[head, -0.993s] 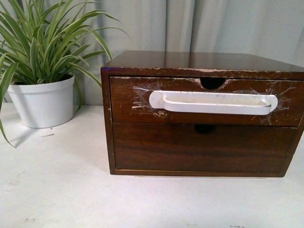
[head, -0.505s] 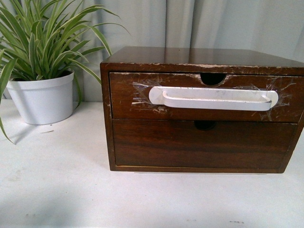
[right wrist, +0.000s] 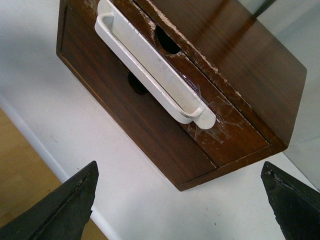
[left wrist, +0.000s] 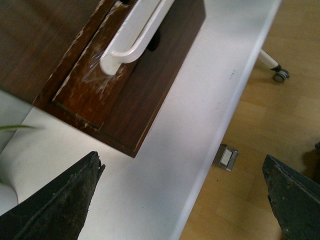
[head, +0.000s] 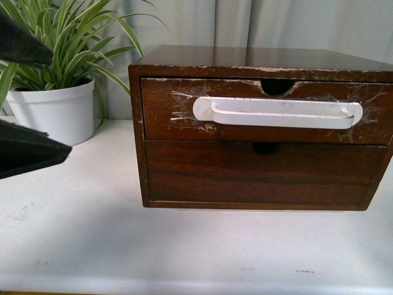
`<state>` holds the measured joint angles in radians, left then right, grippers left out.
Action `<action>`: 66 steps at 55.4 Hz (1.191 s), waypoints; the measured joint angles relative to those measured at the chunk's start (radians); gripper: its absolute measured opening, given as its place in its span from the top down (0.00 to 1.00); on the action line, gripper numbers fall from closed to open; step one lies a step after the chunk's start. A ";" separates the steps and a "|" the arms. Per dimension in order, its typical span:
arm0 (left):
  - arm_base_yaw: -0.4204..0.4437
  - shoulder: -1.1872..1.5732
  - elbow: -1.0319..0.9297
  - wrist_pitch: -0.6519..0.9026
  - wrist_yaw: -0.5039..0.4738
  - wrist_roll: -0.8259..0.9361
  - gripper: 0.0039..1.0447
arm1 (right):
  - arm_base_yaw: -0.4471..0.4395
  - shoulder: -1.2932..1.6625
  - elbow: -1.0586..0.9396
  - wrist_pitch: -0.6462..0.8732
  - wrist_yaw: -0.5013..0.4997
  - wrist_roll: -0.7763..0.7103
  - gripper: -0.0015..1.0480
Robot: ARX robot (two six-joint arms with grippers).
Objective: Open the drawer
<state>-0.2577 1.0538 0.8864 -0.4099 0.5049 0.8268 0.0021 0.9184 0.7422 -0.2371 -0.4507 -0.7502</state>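
The drawer [head: 166, 117] is the upper, dark brown front of a small wooden cabinet, with chipped edges and a half-round notch. A long white handle [head: 276, 114] is taped across it. It sits flush, shut. My left gripper [head: 61, 104] is open and empty at the left edge, well to the left of the cabinet. In the left wrist view the gripper [left wrist: 181, 159] is above the table edge, with the handle [left wrist: 135, 35] beyond it. My right gripper [right wrist: 180, 166] is open and empty, and looks at the handle [right wrist: 150, 65] from a distance; it is outside the front view.
A plain handle-less drawer front [head: 258, 175] sits below the task drawer. A leafy plant in a white pot [head: 52, 110] stands left of the cabinet, and a curtain hangs behind. The white table [head: 184, 252] ends near me; beyond its edge is wooden floor with a caster [left wrist: 280, 75].
My left gripper's dark fingers have come into the front view at the left edge. The cabinet and plant now show slightly higher in that view. The drawer has stayed shut.
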 joint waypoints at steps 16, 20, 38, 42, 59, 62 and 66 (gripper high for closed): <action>-0.141 0.278 0.286 -0.223 -0.092 0.193 0.06 | 0.006 0.187 0.194 -0.177 -0.019 -0.198 0.09; -0.166 0.327 0.332 -0.241 -0.106 0.213 0.06 | 0.010 0.208 0.210 -0.196 -0.017 -0.235 0.09; -0.219 0.515 0.520 -0.249 -0.111 0.234 0.06 | 0.043 0.300 0.248 -0.252 -0.018 -0.321 0.09; -0.223 0.549 0.551 -0.249 -0.114 0.235 0.06 | 0.050 0.321 0.254 -0.242 -0.018 -0.323 0.09; -0.206 0.678 0.676 -0.271 -0.139 0.245 0.06 | 0.085 0.412 0.299 -0.216 -0.033 -0.327 0.09; -0.204 0.695 0.690 -0.276 -0.145 0.246 0.06 | 0.090 0.430 0.304 -0.208 -0.035 -0.326 0.09; -0.203 0.713 0.703 -0.277 -0.156 0.248 0.06 | 0.095 0.450 0.310 -0.198 -0.037 -0.323 0.09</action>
<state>-0.4606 1.7668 1.5898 -0.6872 0.3485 1.0748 0.0975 1.3682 1.0519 -0.4351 -0.4873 -1.0729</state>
